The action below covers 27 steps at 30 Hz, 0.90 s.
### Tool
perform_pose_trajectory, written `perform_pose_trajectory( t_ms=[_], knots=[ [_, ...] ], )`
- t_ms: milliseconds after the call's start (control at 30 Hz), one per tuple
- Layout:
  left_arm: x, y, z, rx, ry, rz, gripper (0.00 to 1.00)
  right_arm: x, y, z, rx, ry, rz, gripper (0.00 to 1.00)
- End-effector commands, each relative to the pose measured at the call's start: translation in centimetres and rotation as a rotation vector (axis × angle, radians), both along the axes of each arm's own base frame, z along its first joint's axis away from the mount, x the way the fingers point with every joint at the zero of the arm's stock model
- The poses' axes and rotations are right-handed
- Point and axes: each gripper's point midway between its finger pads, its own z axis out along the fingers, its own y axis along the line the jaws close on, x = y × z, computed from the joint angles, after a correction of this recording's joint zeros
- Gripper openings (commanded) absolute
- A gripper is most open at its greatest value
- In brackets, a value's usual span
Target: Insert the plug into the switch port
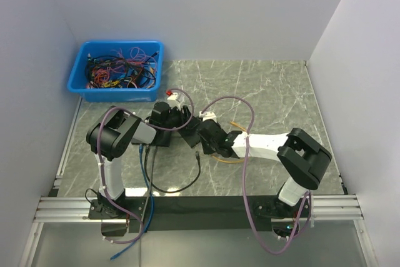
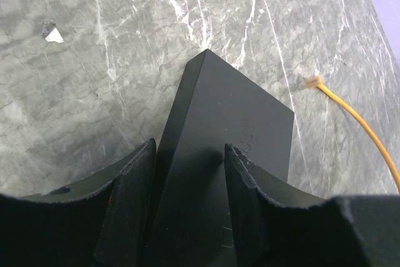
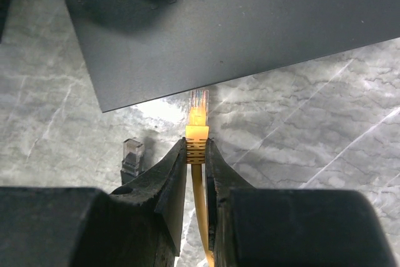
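Our right hand (image 3: 196, 152) is closed narrow on the plug (image 3: 197, 115), its two fingers (image 3: 172, 176) pinching the ribbed yellow boot just behind the clear tip. The plug sticks straight out ahead of the fingertips, and its yellow cable (image 3: 199, 217) runs back between them. The clear tip reaches the near edge of the black switch (image 3: 237, 29), which fills the upper part of the right wrist view. From here we see only the switch's flat top, so we cannot tell whether the tip is in a port or merely against the edge.

Our left hand (image 2: 187, 157) is at the other side of the switch, not yet gripping it, its fingers (image 2: 131, 182) part open astride a corner of the casing, another corner of the box pointing away from the wrist. In the left wrist view, the far end of the yellow cable lies loose on the marbled worktop (image 1: 275, 92), to the right of the switch and apart from it.

A black plug (image 3: 132, 153) on a black cable lies on the worktop just left of our right hand. A blue bin (image 1: 115, 70) of tangled cables sits at the worktop's far left corner, well apart from both hands.
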Motion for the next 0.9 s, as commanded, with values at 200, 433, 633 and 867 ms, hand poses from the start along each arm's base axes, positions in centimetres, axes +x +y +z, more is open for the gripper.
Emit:
perform_pose_trajectory(
  t_ms=[200,433,633,867],
  knots=[
    [-2.5,-0.4,-3.1,0.042,0.131,-0.045,0.53,1.0,2.0,2.5,0.104,-0.057,0.029,0.0],
    [-2.4,-0.3,-3.6,0.052,0.142,-0.031,0.52,0.6,2.7,3.1,0.127,-0.059,0.051,0.0],
    [-2.3,-0.1,-3.7,0.057,0.144,-0.019,0.51,0.3,2.8,3.3,0.132,-0.062,0.061,0.0],
    [-2.0,0.0,-4.0,0.067,0.151,-0.004,0.51,0.4,1.8,3.6,0.103,-0.078,0.03,0.0]
  ],
)
